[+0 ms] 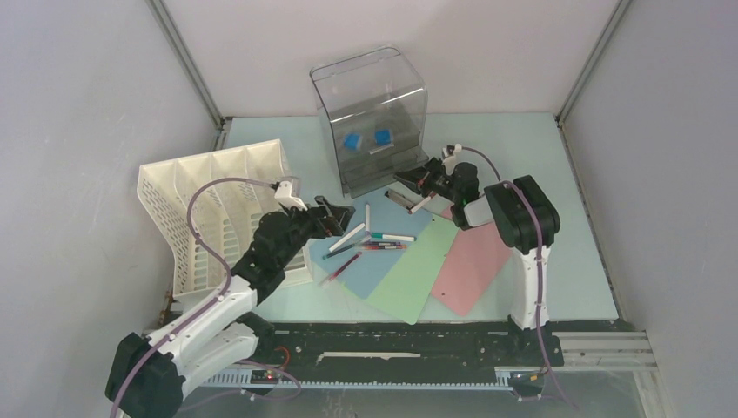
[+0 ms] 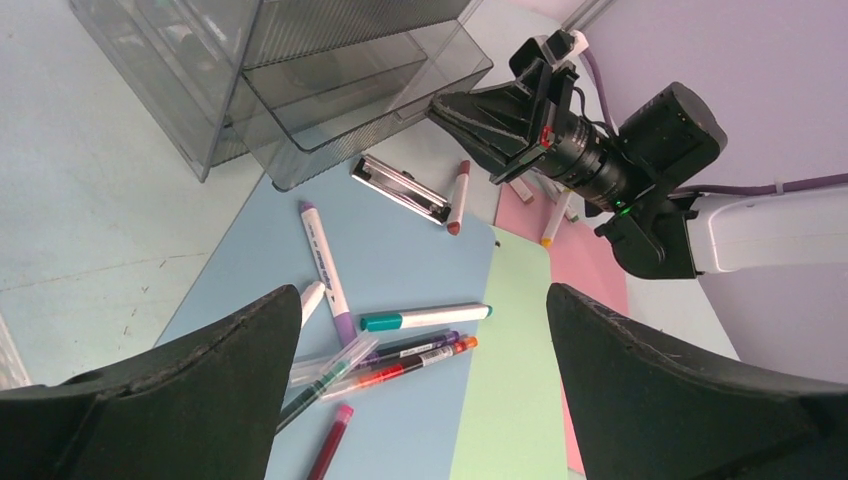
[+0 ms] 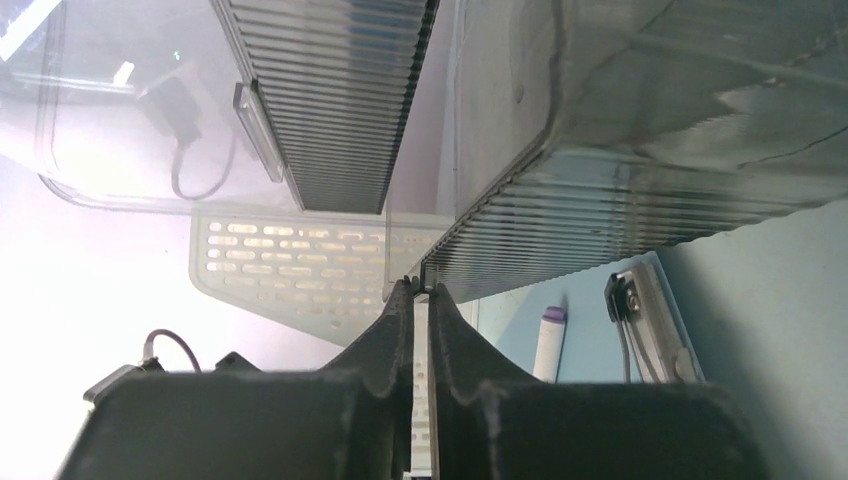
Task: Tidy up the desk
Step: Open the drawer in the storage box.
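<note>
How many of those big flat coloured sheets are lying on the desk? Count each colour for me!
Blue sheet: 1
Green sheet: 1
Pink sheet: 1
Total: 3

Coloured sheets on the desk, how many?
3, fanned out: blue sheet leftmost under the pens, green sheet in the middle, pink sheet rightmost. Others could hide beneath.
</note>
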Tool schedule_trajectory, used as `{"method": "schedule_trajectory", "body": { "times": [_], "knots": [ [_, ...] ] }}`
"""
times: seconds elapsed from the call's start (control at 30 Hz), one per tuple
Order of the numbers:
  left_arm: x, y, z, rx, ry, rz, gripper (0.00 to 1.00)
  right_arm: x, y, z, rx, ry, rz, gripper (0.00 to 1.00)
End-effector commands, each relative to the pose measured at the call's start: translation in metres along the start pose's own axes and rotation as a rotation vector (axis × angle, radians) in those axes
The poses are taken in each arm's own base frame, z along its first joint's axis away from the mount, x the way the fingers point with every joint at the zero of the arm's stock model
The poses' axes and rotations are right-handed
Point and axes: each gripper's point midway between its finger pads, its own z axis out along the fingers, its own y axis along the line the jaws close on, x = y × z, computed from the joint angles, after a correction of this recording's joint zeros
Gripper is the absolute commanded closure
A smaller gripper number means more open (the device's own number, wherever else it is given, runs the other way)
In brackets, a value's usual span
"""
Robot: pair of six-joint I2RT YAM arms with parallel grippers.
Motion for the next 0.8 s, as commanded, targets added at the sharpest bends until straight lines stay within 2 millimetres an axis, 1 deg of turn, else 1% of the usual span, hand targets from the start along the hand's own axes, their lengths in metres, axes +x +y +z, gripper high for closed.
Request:
{"method": "schedule_trajectory", "body": {
  "times": [0.0,0.13,0.2,0.3,0.37,0.47,0.53,0.67,0.77],
  "knots": [
    [-0.006,-0.014,-0.006,0.073,-0.018,-0.002,0.0,0.002,0.013,-0.013,-0.019,0.028,-0.105,0.89],
    [-0.003,-0.016,-0.011,0.096,-0.017,0.009,0.0,0.006,0.022,-0.02,-0.023,0.045,-0.156,0.8],
    [-0.002,-0.016,-0.014,0.102,-0.017,0.011,0.0,0.009,0.022,-0.024,-0.01,0.06,-0.168,0.74],
    [0.001,-0.015,-0.017,0.108,-0.017,0.013,0.0,0.015,0.025,-0.03,-0.001,0.083,-0.209,0.67],
    [0.004,-0.015,-0.018,0.115,-0.01,0.014,0.0,0.019,0.023,-0.035,0.015,0.102,-0.227,0.64],
    [0.007,-0.015,-0.02,0.125,-0.008,0.014,0.0,0.022,0.022,-0.045,0.026,0.123,-0.251,0.62],
    [0.008,-0.014,-0.021,0.128,-0.01,0.011,0.0,0.024,0.025,-0.052,0.027,0.14,-0.275,0.62],
    [0.013,-0.009,-0.021,0.116,-0.01,0.018,0.0,0.029,0.035,-0.068,0.027,0.193,-0.364,0.62],
    [0.021,-0.001,-0.015,0.078,0.026,0.003,0.0,0.037,0.047,-0.082,0.003,0.259,-0.468,0.62]
  ]
}}
